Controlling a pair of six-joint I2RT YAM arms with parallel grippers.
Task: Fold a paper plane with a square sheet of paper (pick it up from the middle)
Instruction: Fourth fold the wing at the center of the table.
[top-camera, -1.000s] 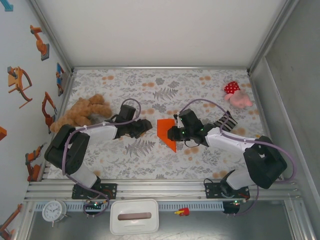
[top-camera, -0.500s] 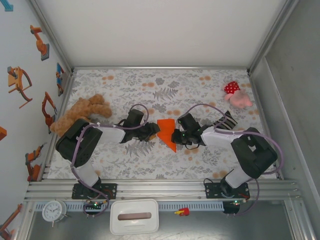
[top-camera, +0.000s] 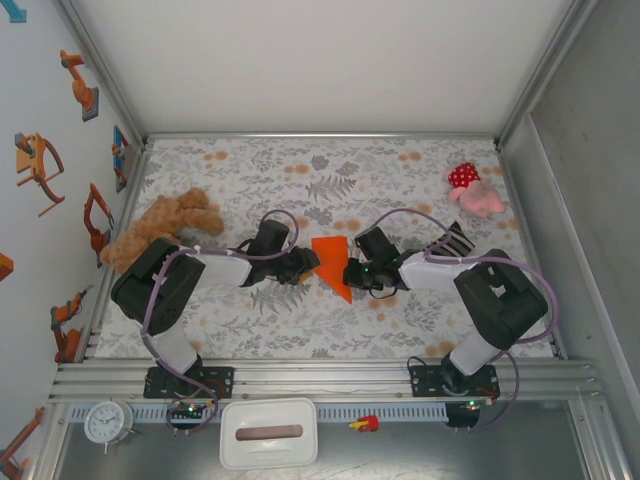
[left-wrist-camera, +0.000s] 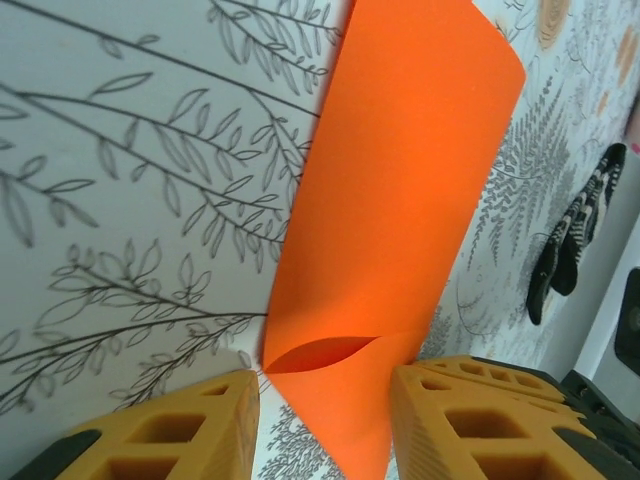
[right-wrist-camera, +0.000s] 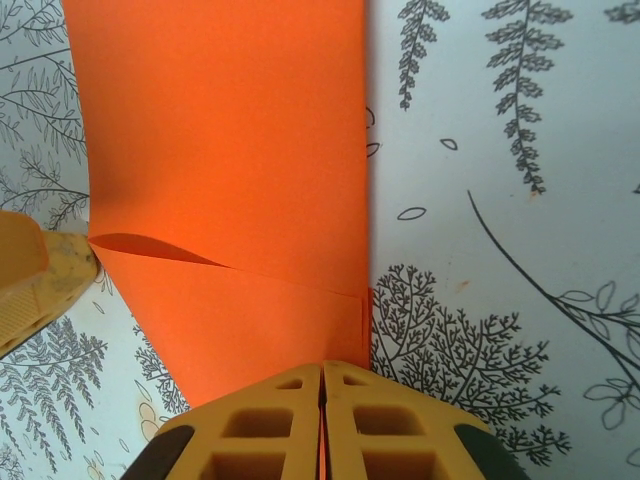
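Note:
The square sheet of paper is bright orange and folded, with a point toward the near side, and lies mid-table on the floral cloth. In the left wrist view the paper has a top flap bulging up at a curved slit. My left gripper is at its left edge, and the jaws stand open on either side of the pointed end. My right gripper is at the right edge. In the right wrist view it is shut on the paper, the pads pressed together over the sheet's near edge.
A brown teddy bear lies at the left wall, close behind the left arm. A red-and-pink polka-dot plush sits at the back right. A black-and-white striped item lies beside the right arm. A white box and clock sit beyond the near rail.
My left gripper has slid right up to the paper, its jaws narrowing around the pointed end. The right gripper has shifted slightly right, still clamped on the sheet.

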